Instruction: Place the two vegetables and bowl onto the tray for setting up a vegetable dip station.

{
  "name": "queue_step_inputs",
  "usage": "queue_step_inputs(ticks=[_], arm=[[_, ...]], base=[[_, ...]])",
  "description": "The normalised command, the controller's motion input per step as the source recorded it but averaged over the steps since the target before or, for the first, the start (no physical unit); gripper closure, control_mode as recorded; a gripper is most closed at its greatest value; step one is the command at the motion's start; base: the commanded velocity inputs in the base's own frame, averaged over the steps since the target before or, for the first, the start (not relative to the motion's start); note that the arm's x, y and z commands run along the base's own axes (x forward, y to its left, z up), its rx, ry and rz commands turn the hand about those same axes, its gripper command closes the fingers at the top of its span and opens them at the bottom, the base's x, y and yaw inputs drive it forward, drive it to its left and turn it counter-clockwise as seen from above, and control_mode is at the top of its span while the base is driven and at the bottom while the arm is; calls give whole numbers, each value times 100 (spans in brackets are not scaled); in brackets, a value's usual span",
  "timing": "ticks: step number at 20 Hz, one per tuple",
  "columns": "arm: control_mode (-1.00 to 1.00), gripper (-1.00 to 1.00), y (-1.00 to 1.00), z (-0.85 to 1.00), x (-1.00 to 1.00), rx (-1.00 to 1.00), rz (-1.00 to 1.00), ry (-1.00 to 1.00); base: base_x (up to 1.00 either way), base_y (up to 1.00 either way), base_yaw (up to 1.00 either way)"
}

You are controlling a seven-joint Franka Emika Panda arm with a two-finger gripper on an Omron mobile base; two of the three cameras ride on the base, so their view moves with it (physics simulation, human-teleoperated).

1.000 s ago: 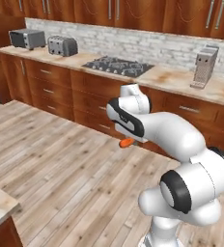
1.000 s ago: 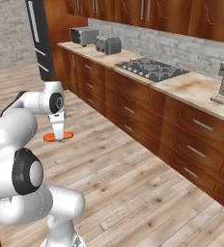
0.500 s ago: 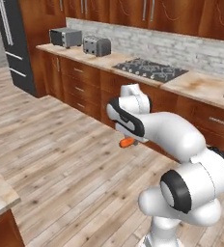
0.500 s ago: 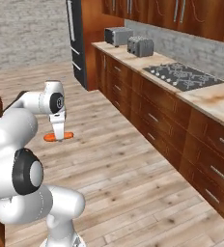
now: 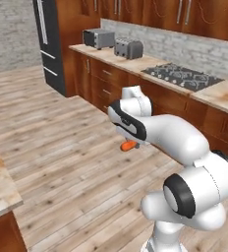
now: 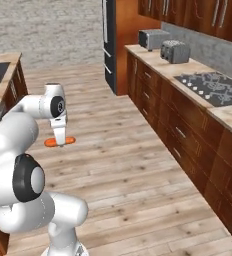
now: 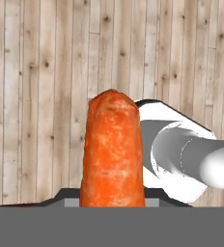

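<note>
The jaws are clenched on the carrot [image 7: 112, 152], holding it level in the air above the wooden floor [image 5: 52, 147]. The gripper [image 6: 59, 141] points downward, well away from the tabletop [image 6: 188, 70] along the wall.

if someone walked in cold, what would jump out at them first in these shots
The bright orange carrot stands out first: the gripper holds it in mid-air over the pale wooden floor, and it takes up the centre of the hand view. Next is the bulky white arm in the foreground of both base views. Behind it runs a dark wood counter with a toaster and a stovetop.
</note>
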Motion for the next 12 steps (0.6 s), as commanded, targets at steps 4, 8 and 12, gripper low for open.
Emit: queue_step_inputs(ticks=[4, 8, 12], arm=[[100, 100, 0, 0, 0, 0, 0, 0], [100, 100, 0, 0, 0, 0, 0, 0], [100, 100, 0, 0, 0, 0, 0, 0]], base=[[55, -25, 28], [55, -23, 30], [55, -21, 33]])
